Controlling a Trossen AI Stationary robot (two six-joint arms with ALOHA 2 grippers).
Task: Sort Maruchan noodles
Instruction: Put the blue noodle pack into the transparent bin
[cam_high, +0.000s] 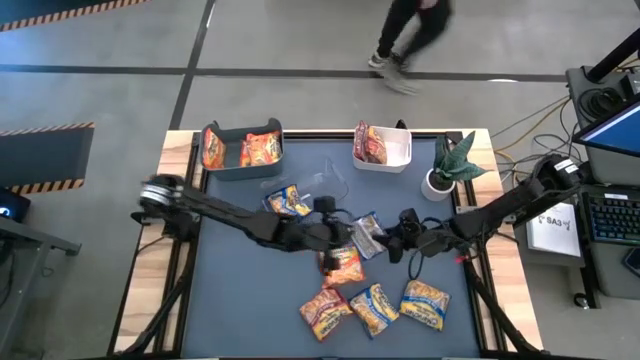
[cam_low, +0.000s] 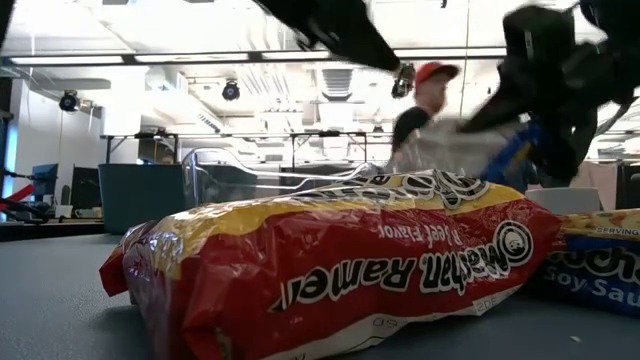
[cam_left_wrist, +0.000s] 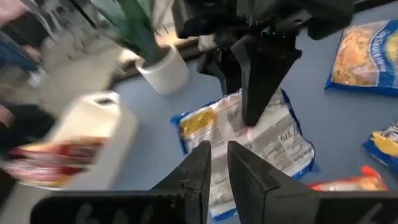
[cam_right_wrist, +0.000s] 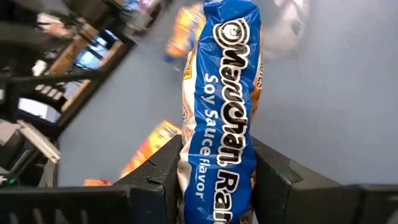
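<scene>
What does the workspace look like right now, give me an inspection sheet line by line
Surface: dark blue table top, wooden edges.
Job's things: blue soy sauce packet held; orange-red packets in teal bin; dark red ones in white bin; loose packets near the front edge; one blue packet beside the clear bin.
Clutter: potted plant at the back right.
Grippers: right tool shut on the blue packet, mid-table; left tool nearly closed, holding nothing, facing it.
Cables: bundle on the floor, right.
Surroundings: person walking behind the table; desk with keyboard at right.
</scene>
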